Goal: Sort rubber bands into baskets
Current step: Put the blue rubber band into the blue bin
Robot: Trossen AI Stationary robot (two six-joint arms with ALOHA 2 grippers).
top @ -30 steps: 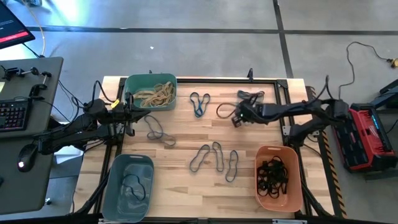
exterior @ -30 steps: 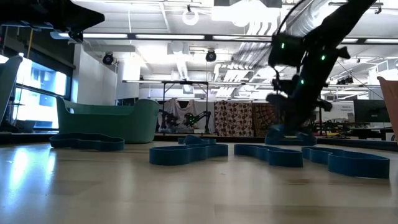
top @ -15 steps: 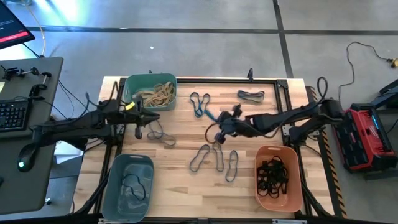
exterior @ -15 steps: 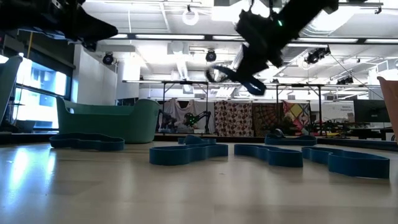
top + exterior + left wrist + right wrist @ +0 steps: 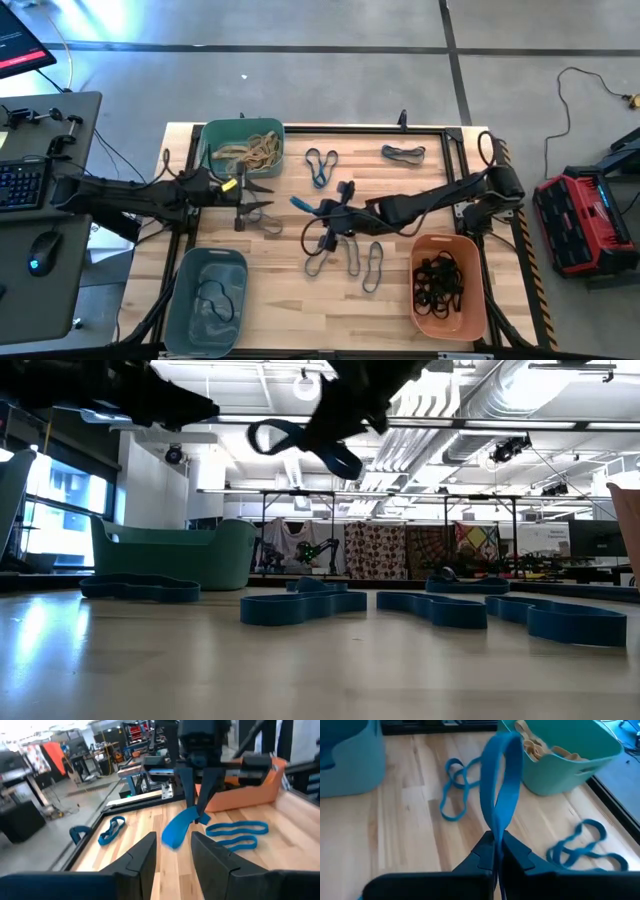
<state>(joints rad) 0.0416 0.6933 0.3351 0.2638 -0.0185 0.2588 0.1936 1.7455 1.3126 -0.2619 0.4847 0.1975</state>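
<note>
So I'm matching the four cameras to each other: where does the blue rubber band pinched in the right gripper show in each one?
High view: blue rubber band at table centre, at the right gripper.
Low view: hanging near the top, left of centre.
Left wrist view: mid-picture, beyond the open left gripper.
Right wrist view: upright loop in the centre.
Shared landmark: teal-green plastic basket holding tan bands.
</note>
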